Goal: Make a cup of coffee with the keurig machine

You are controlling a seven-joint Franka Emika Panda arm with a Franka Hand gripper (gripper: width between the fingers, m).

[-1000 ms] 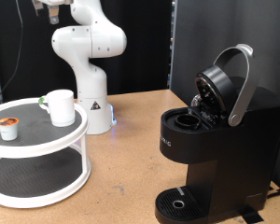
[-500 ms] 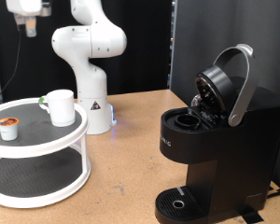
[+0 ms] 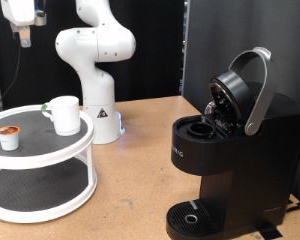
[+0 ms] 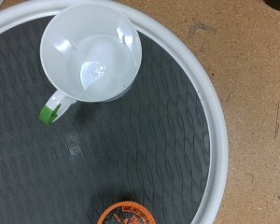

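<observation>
The keurig machine [image 3: 230, 150] sits on the counter [image 3: 140, 150] at the exterior view's right, lid raised; the cup [image 3: 63, 114] stands on the white tiered tray [image 3: 50, 150] beside a pod [image 3: 8, 136]; the pincer [image 3: 23, 30] hangs high above, its state unclear.

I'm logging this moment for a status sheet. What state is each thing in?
keurig machine: lid raised, pod chamber open and seemingly empty, nothing on the drip tray.
cup: upright, empty, on the stand's top tier.
pod: upright, sealed, on the top tier, apart from the cup.
two-tier stand: lower tier bare.
gripper: high above the stand, holding nothing.
</observation>
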